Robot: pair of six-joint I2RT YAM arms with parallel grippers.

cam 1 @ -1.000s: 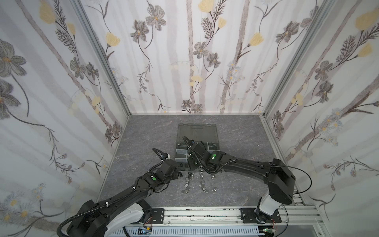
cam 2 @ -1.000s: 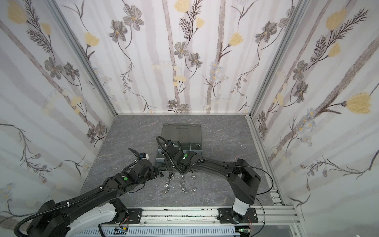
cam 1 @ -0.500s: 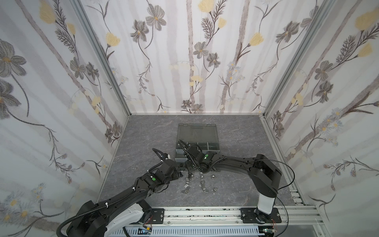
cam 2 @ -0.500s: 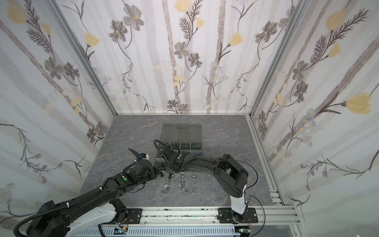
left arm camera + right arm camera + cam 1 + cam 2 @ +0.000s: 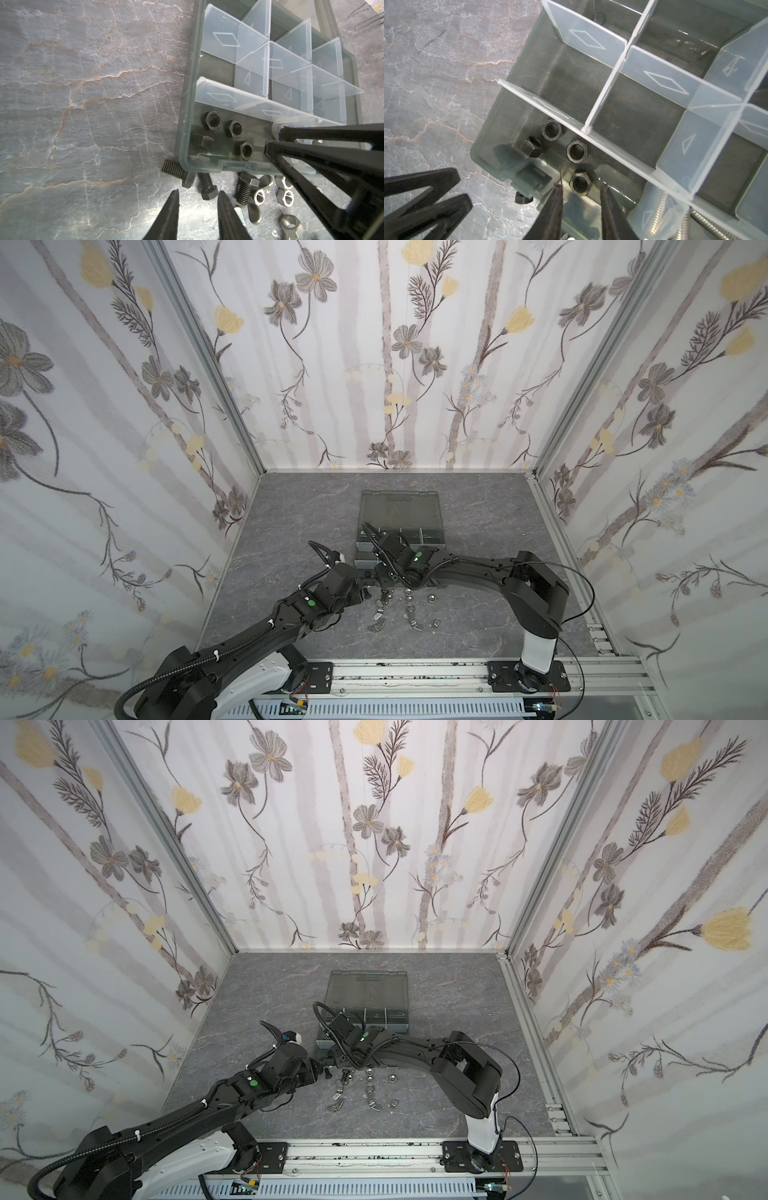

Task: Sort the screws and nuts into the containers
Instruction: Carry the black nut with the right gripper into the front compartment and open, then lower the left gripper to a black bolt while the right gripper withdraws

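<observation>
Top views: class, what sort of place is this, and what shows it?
Probably a robot test booth, not a workshop: two black robot arms bolted to a silver aluminium rail, with flower-patterned panel walls boxing in a grey marbled tabletop.

Walls are white with grey stripes and grey-and-yellow flowers; tabletop is grey marbling veined white and rust; organizer box is dark grey, its dividers pale translucent with diamond and triangle outlines; nuts are black or silver; screws are black or silver; arms are black with green dots.
</observation>
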